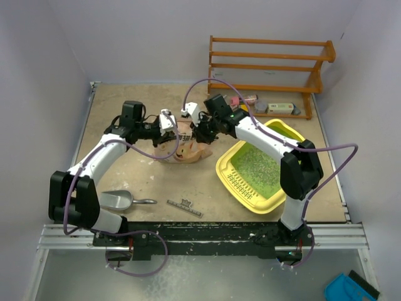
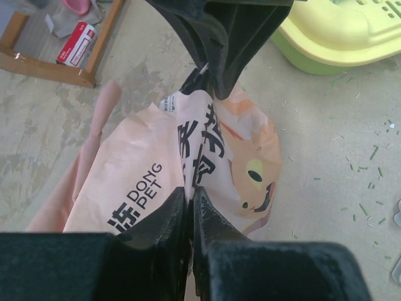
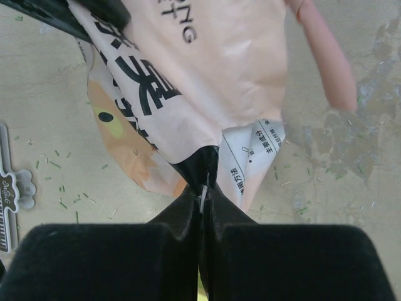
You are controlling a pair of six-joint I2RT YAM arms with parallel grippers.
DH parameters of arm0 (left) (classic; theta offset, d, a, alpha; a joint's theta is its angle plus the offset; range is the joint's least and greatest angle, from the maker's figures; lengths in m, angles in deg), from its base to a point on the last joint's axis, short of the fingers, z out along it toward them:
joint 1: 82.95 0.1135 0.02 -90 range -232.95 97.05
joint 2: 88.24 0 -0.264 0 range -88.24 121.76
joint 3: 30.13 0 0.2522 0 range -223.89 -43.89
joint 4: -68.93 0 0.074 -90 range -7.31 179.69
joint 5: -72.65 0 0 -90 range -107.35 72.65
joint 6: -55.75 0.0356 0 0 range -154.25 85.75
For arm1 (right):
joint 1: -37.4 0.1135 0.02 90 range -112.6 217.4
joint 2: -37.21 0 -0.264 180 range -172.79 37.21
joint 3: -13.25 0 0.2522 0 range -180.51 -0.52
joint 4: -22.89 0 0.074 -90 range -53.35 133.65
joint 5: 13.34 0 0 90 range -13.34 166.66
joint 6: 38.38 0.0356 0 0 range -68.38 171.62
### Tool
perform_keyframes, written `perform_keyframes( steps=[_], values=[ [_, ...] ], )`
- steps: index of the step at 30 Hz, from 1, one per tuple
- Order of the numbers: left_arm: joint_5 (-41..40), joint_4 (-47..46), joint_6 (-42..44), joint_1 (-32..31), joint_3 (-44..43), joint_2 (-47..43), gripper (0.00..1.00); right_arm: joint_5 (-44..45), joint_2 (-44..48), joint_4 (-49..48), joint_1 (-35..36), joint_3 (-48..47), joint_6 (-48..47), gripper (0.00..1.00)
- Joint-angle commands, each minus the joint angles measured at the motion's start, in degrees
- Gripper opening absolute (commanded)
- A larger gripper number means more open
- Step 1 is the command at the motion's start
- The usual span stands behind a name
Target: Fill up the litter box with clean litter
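Note:
The tan printed bag (image 1: 186,148) hangs crumpled over mid-table, pinched from both sides. My left gripper (image 1: 168,123) is shut on a fold of the bag (image 2: 219,150), its jaws (image 2: 190,194) pressed together on the paper. From the opposite side, my right gripper (image 1: 199,132) is shut on another edge of the bag (image 3: 200,63), with a thin sliver caught between its tips (image 3: 205,191). The yellow litter box (image 1: 223,164) lies tilted to the right of the bag. Clean litter (image 1: 260,164) is scattered over its green floor. Its yellow rim (image 2: 338,31) shows beyond the bag.
A silver scoop (image 1: 119,200) and a flat comb-like strip (image 1: 185,207) lie near the front edge. A wooden rack (image 1: 269,69) with small items stands at the back right. Stray litter grains (image 2: 369,169) dot the tabletop, and grey walls close in on both sides.

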Motion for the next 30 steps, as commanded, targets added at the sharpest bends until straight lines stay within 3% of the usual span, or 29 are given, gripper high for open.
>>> perform_keyframes(
  steps=[1,2,3,4,8,12,15,18,22,23,24,25,30],
  values=[
    [1.33,-5.17,1.58,1.39,0.79,-4.2,0.18,2.56,2.86,1.53,-2.02,2.06,1.2,0.0],
    [1.94,-5.56,1.72,1.34,0.93,-4.33,0.24,1.45,3.35,1.54,-2.09,2.28,1.34,0.0],
    [2.1,-5.69,1.83,1.24,0.9,-4.43,0.43,0.68,3.6,1.73,-2.08,2.26,1.31,0.0],
    [1.92,-5.62,2.16,1.22,0.79,-4.56,0.54,-0.1,3.76,2.19,-2.08,2.04,1.34,0.0],
    [1.45,-0.54,6.52,1.13,-1.24,-3.43,0.92,-0.72,3.78,2.7,-2.07,1.17,0.62,0.0],
    [3.13,10.9,13.2,1.14,-6.85,2.0,0.95,-1.8,4.41,2.31,-2.06,1.46,0.91,0.0],
    [5.17,10.57,13.45,1.13,-7.93,4.37,0.9,-2.63,5.11,1.72,-2.07,1.85,1.12,0.0],
    [3.61,13.36,15.9,1.13,-9.34,6.38,0.67,-2.99,5.42,2.6,-2.03,1.71,0.97,0.0],
    [0.11,16.76,17.55,1.13,-10.1,8.07,0.48,-3.34,5.76,4.46,-2.08,1.08,1.47,0.0],
    [-0.59,16.86,17.28,1.16,-10.08,8.23,0.41,-2.83,5.86,4.71,-2.1,1.0,1.49,0.0],
    [-1.43,16.9,16.9,1.14,-10.01,8.35,0.25,-1.93,6.03,4.77,-2.05,1.16,1.45,0.0],
    [-2.53,16.11,15.68,1.13,-9.89,8.3,0.03,-0.45,6.18,5.08,-2.08,1.39,1.52,0.0],
    [-7.83,13.82,9.01,1.18,-11.82,8.83,0.0,5.56,5.47,6.94,-2.26,2.22,1.37,0.01]
  ],
)
